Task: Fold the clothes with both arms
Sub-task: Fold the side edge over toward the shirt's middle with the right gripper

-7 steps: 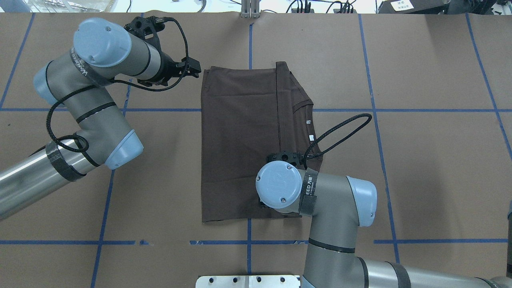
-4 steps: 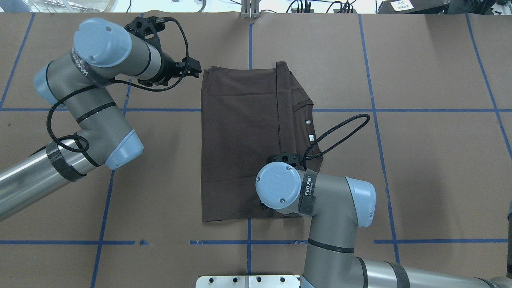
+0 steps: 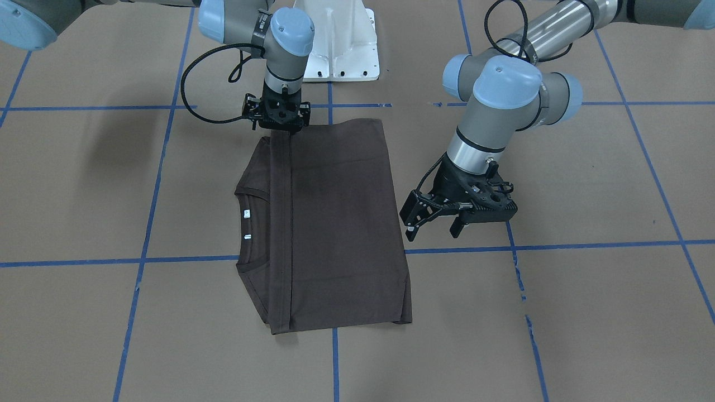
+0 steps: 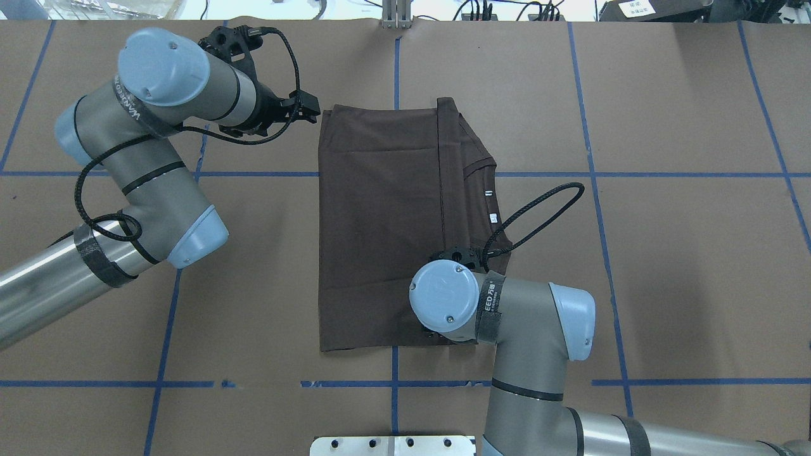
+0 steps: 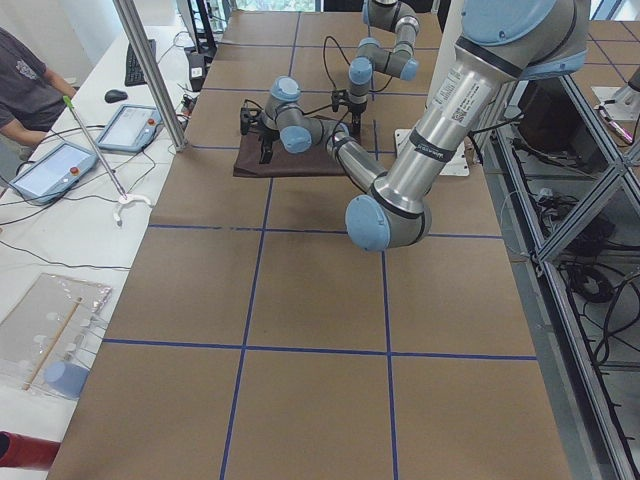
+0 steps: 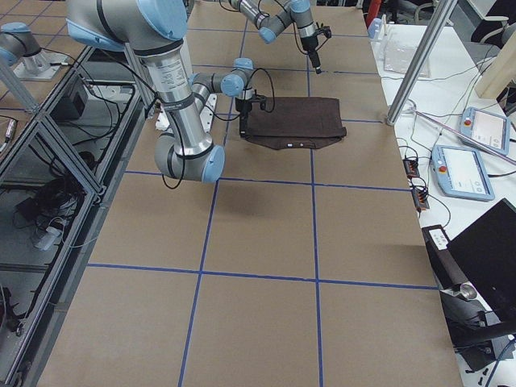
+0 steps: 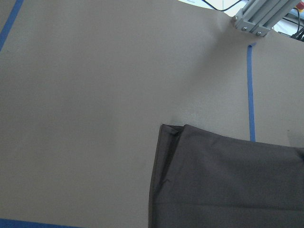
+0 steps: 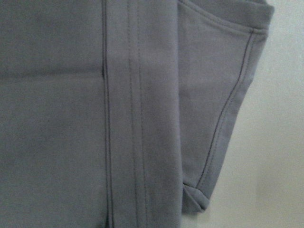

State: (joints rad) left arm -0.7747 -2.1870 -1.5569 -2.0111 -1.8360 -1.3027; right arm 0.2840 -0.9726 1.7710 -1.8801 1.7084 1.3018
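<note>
Shirt [image 4: 380, 221] lies flat on the bench [image 4: 665, 253] straight out in front of the pedestal [image 3: 341, 50]. It is already folded to a long rectangle whose long axis runs directly away from the pedestal. The collar [image 4: 479, 166] and a wedge of shoulder stick out past the long edge on the robot's right. A doubled band [image 4: 447, 190] of hem runs the full length just inside that edge.

The right gripper [image 3: 279, 124] points straight down at the pedestal end of that band, at or touching the cloth edge. Its fingers are hidden under the wrist from above, and its own camera shows close fabric and stitching, with bare bench at the right. It is spread, not pinching.

The left gripper [image 3: 433, 226] is off the cloth. It hangs over bare bench beside the opposite long edge, toward the corner farthest from the pedestal, with its jaws plainly apart and nothing between them. Its wrist camera shows that corner with bare bench around it.

So the two grippers stand on opposite sides of the rectangle and toward opposite ends of it, and the right one is much the nearer to a hold. Halving the shirt along its length would probably need both grippers at one short end. If so, the left one has the longer way to go, either inward onto its corner or back toward the pedestal.
</note>
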